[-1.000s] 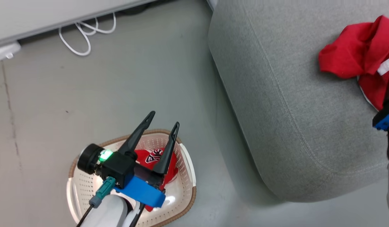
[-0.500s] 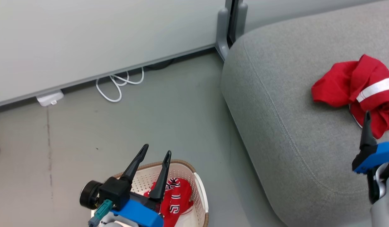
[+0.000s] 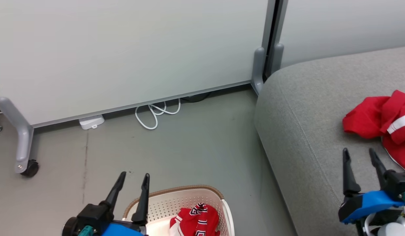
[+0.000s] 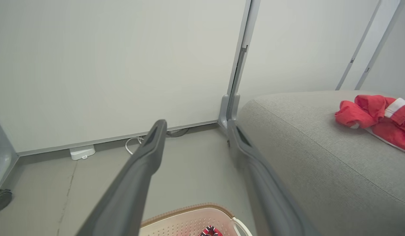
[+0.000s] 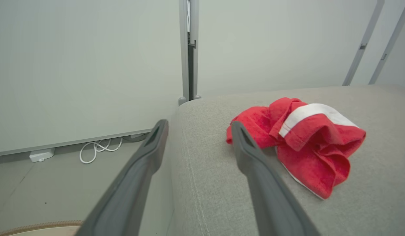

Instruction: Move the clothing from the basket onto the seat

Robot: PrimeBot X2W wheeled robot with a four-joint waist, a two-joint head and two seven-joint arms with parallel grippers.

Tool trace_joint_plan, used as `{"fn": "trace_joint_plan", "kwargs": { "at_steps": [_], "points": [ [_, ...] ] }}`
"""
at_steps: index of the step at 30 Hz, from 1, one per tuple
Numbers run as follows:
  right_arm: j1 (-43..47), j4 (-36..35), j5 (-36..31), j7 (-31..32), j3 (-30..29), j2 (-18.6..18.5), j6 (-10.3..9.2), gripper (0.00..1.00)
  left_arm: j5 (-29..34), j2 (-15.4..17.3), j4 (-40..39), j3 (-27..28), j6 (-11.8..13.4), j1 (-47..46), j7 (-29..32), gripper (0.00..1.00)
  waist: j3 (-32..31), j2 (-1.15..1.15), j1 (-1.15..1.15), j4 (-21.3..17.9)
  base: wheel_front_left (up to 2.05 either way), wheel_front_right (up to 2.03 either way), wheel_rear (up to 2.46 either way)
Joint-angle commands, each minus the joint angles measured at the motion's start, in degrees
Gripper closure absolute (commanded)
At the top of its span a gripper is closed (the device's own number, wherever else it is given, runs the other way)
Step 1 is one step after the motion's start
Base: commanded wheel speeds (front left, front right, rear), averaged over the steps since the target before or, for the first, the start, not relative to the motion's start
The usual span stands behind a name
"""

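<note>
Where floor [image 3: 195,147] intervenes, basket [image 3: 186,189] stands beside seat [image 3: 313,108].

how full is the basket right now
Not empty: one red garment with black-and-white lettering lies in the basket.

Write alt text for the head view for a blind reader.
A red garment lies crumpled on the grey seat at right; a second, lettered red garment sits in the cream basket at bottom centre. Both tools are open and empty, the left tool by the basket, the right tool over the seat's front.
</note>
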Motion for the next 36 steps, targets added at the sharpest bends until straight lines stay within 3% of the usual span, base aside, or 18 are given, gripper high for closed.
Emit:
{"fn": "trace_joint_plan", "kwargs": {
  "at_steps": [1, 12, 23, 36],
  "points": [
    [1.1, -0.7, 0.4, 0.2, 0.5, 0.3, 0.03, 0.0, 0.5, -0.1, -0.1, 0.6, -0.1, 0.5, -0.3, 0.0, -0.5, -0.01, 0.01, 0.8, 0.0, 0.0, 0.0],
    [8.0, -7.5, 5.2, 2.1, 7.2, 0.6, 0.03, 0.0, 1.3, -0.2, 1.1, 5.2, -0.1, 0.5, -0.3, 0.0, -1.6, -0.01, 0.01, 5.8, 0.0, 0.0, 0.0],
    [11.5, -9.4, 6.6, 2.2, 8.6, 0.6, 0.03, 0.0, 1.0, 0.3, 2.5, 6.3, -0.1, 1.9, -0.3, 0.0, -3.0, -0.01, 0.01, 10.5, 0.0, 0.0, 0.0],
    [11.7, -9.0, 7.5, 2.0, 9.3, 0.6, 0.03, 0.0, 1.4, 0.2, 3.0, 6.9, -0.1, 2.3, -0.3, 0.0, -3.1, -0.01, 0.01, 11.7, 0.0, 0.0, 0.0]
  ]
}}
